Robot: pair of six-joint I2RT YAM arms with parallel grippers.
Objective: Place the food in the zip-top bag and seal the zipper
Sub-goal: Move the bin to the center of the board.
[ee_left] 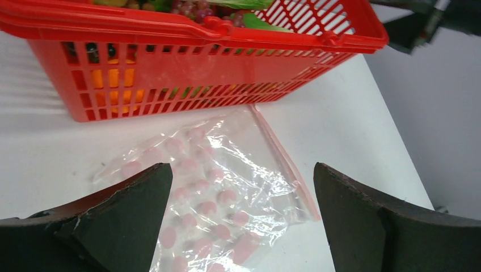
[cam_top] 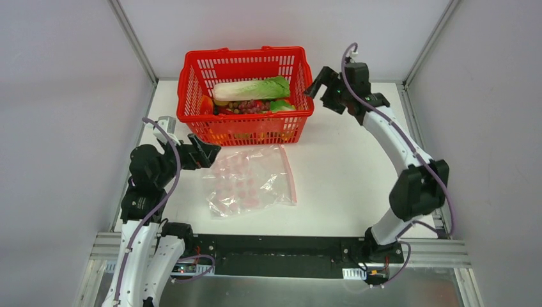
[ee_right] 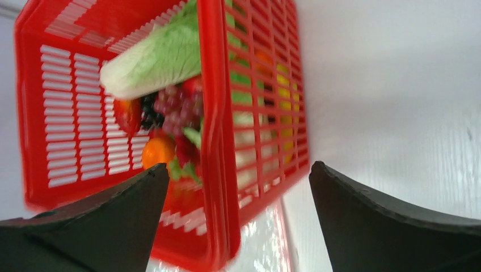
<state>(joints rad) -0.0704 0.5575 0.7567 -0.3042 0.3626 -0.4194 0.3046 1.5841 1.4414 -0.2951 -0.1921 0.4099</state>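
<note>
The zip-top bag point(cam_top: 251, 180) point(ee_left: 212, 192) lies flat and empty on the white table in front of the red basket point(cam_top: 199, 67) point(ee_left: 187, 85) point(ee_right: 211, 113). Its pink-red zipper point(cam_top: 289, 173) point(ee_left: 286, 167) runs along the right edge. The food sits in the basket: a long pale-and-green cabbage point(cam_top: 250, 89) point(ee_right: 153, 59) on top, an orange piece point(ee_right: 157, 151) and red fruit point(ee_right: 128, 113) beneath. My left gripper point(cam_top: 208, 152) point(ee_left: 243, 192) hovers open just left of the bag. Above the basket's right rim my right gripper point(cam_top: 316, 83) point(ee_right: 238, 187) stands open, holding nothing.
Dark grapes point(cam_top: 246, 106) point(ee_right: 178, 107) and green leafy pieces point(cam_top: 281, 106) also fill the basket. Metal frame rails point(cam_top: 135, 45) edge the table at the back corners and a black base bar point(cam_top: 275, 256) runs along the near edge.
</note>
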